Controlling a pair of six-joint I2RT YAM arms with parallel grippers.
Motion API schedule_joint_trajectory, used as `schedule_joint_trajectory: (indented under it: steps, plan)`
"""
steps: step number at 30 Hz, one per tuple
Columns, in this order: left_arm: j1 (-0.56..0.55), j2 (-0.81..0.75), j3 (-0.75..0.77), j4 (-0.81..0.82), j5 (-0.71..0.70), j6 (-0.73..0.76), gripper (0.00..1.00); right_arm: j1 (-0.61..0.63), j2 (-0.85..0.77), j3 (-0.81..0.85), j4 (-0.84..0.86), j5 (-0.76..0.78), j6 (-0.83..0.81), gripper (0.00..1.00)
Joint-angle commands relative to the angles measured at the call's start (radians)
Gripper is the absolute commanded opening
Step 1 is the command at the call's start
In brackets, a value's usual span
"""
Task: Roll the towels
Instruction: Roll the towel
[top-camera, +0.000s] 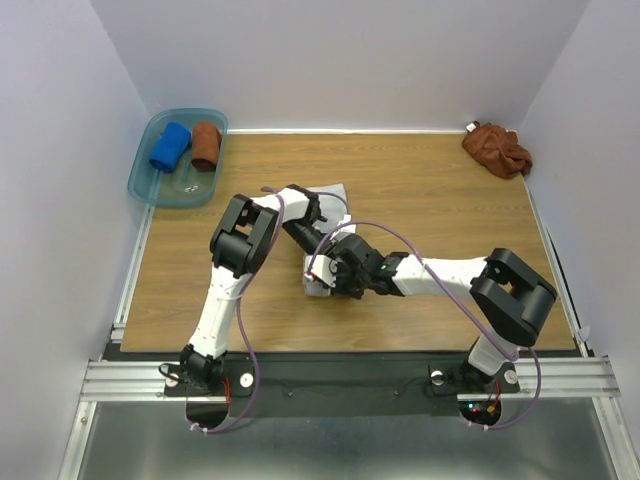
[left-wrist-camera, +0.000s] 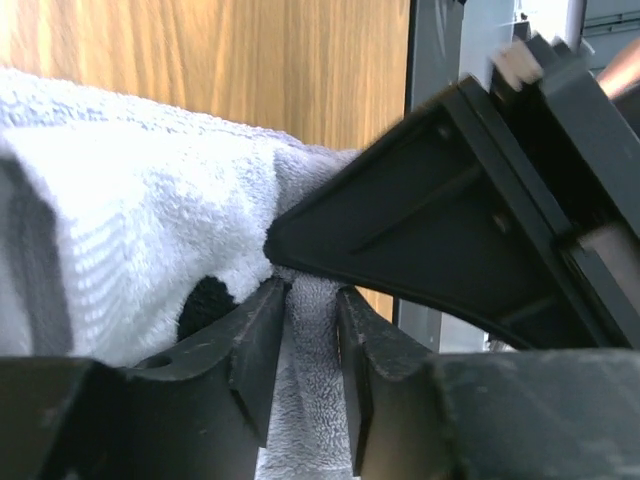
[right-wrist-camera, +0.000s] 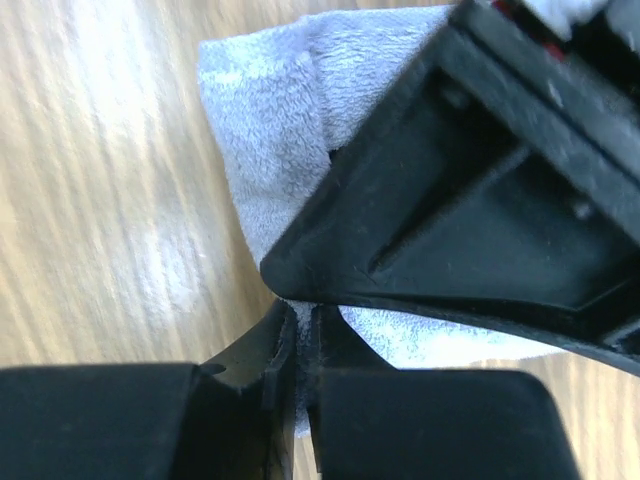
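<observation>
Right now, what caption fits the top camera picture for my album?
Both arms meet over the grey towel mid-table; a rust-brown towel waits crumpled in the far right corner.

Bright, even overhead light with soft shadows under the arms. A pale glare patch shines on the wooden desk (right-wrist-camera: 120, 150) in the right wrist view. Both wrist views are blurred close up.

grey towel (left-wrist-camera: 150, 200): soft looped terry cloth, matt
brown towel (top-camera: 497, 150): crumpled fuzzy cloth
table (top-camera: 430, 200): smooth wood-grain top, slight sheen
tub (top-camera: 143, 170): translucent blue plastic
gripper fingers (right-wrist-camera: 420, 260): matt black plastic
</observation>
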Motion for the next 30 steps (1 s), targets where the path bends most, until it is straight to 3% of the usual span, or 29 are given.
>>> schedule_joint_trajectory:
  steps: [1, 5, 6, 13, 19, 25, 30]
  plan:
    - [0.044, -0.069, -0.062, 0.083, -0.169, 0.106, 0.47, -0.052, -0.003, -0.004, -0.046, -0.166, 0.031, 0.01]
    - [0.102, -0.139, -0.084, 0.083, -0.161, 0.118, 0.7, -0.092, -0.005, 0.048, -0.155, -0.274, 0.027, 0.01]
    - [0.128, -0.162, -0.086, 0.083, -0.166, 0.127, 0.71, -0.095, -0.003, 0.063, -0.192, -0.286, 0.025, 0.01]
    - [0.276, -0.314, -0.11, 0.172, -0.146, 0.109, 0.77, -0.114, 0.026, 0.121, -0.299, -0.41, 0.065, 0.0]
    - [0.414, -0.656, -0.369, 0.458, -0.237, 0.008, 0.79, -0.227, 0.131, 0.247, -0.402, -0.629, 0.131, 0.01]
    - [0.38, -1.081, -0.762, 0.764, -0.428, 0.032, 0.84, -0.299, 0.242, 0.342, -0.482, -0.804, 0.163, 0.0]
    - [0.146, -1.396, -1.074, 1.007, -0.65, 0.105, 0.91, -0.322, 0.362, 0.391, -0.531, -0.883, 0.176, 0.01]
